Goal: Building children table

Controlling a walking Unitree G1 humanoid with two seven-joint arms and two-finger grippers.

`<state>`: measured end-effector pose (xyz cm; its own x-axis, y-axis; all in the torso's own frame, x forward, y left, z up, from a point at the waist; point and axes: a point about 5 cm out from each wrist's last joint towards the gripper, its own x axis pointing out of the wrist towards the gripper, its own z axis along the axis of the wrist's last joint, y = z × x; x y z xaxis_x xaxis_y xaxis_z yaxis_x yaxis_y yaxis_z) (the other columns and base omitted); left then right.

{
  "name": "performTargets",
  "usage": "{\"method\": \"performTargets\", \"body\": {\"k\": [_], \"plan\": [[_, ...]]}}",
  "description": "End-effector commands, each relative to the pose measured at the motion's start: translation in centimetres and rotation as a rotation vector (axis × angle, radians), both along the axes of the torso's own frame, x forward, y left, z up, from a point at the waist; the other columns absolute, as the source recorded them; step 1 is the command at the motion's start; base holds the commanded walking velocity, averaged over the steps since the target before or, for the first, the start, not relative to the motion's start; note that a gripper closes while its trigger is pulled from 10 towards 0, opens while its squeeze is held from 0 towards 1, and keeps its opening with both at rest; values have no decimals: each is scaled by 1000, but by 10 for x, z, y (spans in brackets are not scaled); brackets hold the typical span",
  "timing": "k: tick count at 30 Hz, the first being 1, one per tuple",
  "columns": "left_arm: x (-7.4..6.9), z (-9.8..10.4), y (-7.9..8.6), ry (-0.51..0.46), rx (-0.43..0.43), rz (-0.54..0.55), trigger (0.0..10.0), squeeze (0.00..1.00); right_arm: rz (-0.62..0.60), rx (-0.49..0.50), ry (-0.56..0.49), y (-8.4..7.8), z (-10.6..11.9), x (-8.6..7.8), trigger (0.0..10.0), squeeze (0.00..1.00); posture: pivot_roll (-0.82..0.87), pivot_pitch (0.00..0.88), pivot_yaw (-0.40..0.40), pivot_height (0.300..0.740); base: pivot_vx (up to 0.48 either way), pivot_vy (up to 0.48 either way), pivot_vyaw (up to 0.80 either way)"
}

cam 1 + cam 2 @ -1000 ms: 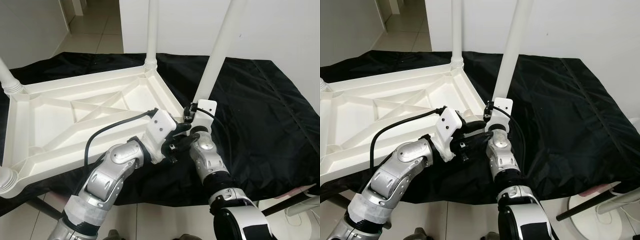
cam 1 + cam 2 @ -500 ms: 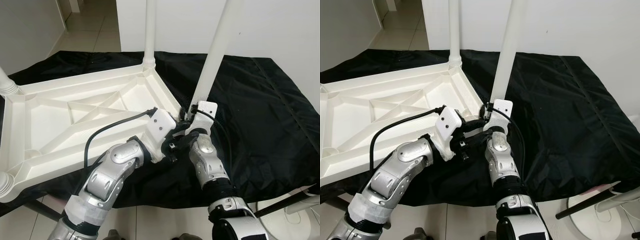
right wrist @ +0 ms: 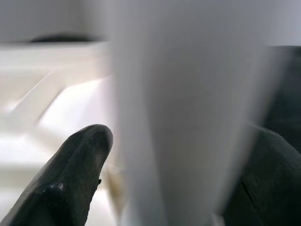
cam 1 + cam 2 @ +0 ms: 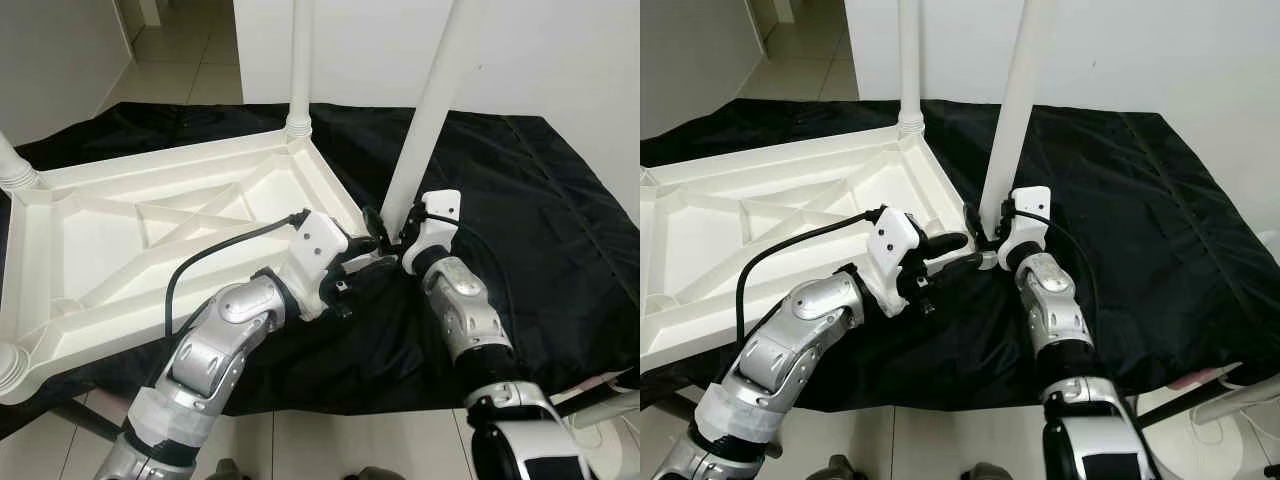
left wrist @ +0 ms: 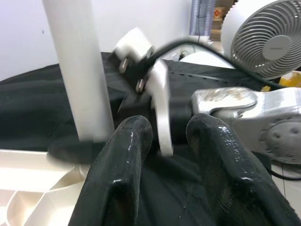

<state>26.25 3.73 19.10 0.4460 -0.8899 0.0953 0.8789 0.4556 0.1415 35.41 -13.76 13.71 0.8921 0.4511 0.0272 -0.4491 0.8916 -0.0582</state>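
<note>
A white plastic children's table (image 4: 150, 230) lies upside down on a black cloth (image 4: 540, 210). Two white legs stand up from its right corners, a far leg (image 4: 300, 60) and a near leg (image 4: 432, 110). My right gripper (image 4: 386, 224) sits at the base of the near leg, and in the right wrist view a black finger (image 3: 75, 174) shows on each side of that leg (image 3: 188, 117), open around it. My left gripper (image 4: 372, 256) hovers just beside the same corner, its fingers (image 5: 122, 155) apart with nothing between them.
Two more leg stubs stand at the table's left corners (image 4: 15, 165). The cloth's front edge drops to a tiled floor (image 4: 330, 440). A white fan (image 5: 263, 37) and its base (image 4: 1200, 420) stand to my right. A white wall (image 4: 540, 50) is behind.
My right wrist has swung to the right around the base of the near leg, with its fingers open around it. The left arm has hardly moved.
</note>
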Motion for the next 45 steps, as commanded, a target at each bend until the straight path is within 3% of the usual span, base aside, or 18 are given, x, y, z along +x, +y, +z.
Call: {"method": "performTargets", "body": {"k": [1, 8, 14, 15, 16, 17, 30, 31, 32, 33, 39, 41, 42, 45], "plan": [[3, -2, 1, 9, 5, 10, 10000, 0, 52, -40, -6, 3, -1, 1, 10000, 0, -22, 0, -15, 740, 0, 0, 0], [1, -5, 1, 9, 25, 1, 10000, 0, 215, -114, -1, 5, 0, 6, 10000, 0, -16, 0, -13, 740, 0, 0, 0], [0, -7, 0, 7, 44, -13, 10000, 0, 211, -171, 21, 3, 0, 14, 10000, 0, -15, 0, -12, 740, 0, 0, 0], [0, -7, 0, 7, 45, -13, 10000, 0, 214, -184, 24, 3, 0, 15, 7765, 0, -14, 0, -10, 740, 0, 0, 0], [0, -7, 0, 7, 45, -13, 10000, 0, 214, -184, 24, 3, 0, 15, 7765, 0, -14, 0, -10, 740, 0, 0, 0], [0, -7, 0, 6, 47, -13, 10000, 0, 212, -193, 38, 1, -2, 15, 0, 0, -10, 0, -13, 740, 0, 0, 0], [0, -7, 1, 5, 46, -6, 10000, 0, 218, -193, 101, -10, -19, 10, 0, 0, -8, 0, -21, 740, 0, 0, 0], [1, -7, 0, 4, 45, -4, 10000, 0, 183, -167, 100, -13, -19, 10, 2588, 0, -8, 0, -21, 740, 0, 0, 0], [1, -7, 0, 4, 45, -4, 10000, 0, 183, -167, 100, -13, -19, 10, 2588, 0, -8, 0, -21, 740, 0, 0, 0], [1, -6, 0, 4, 43, -4, 10000, 0, 157, -145, 96, -15, -19, 10, 10000, 0, -14, 0, -23, 740, 0, 0, 0], [1, -7, -1, 3, 42, -5, 10000, 0, 84, -96, 92, -17, -20, 11, 10000, 0, -18, 0, -24, 740, 0, 0, 0], [0, -7, -1, 4, 42, -6, 10000, 0, 28, -70, 86, -16, -19, 12, 10000, 0, -20, 0, -23, 740, 0, 0, 0], [0, -8, 0, 7, 40, -4, 10000, 0, -60, -30, 69, -11, -18, 13, 10000, 0, -22, 0, -22, 740, 0, 0, 0], [0, -8, 0, 8, 38, -4, 10000, 0, -90, -13, 64, -8, -17, 13, 10000, 0, -22, 0, -21, 740, 0, 0, 0]]}}
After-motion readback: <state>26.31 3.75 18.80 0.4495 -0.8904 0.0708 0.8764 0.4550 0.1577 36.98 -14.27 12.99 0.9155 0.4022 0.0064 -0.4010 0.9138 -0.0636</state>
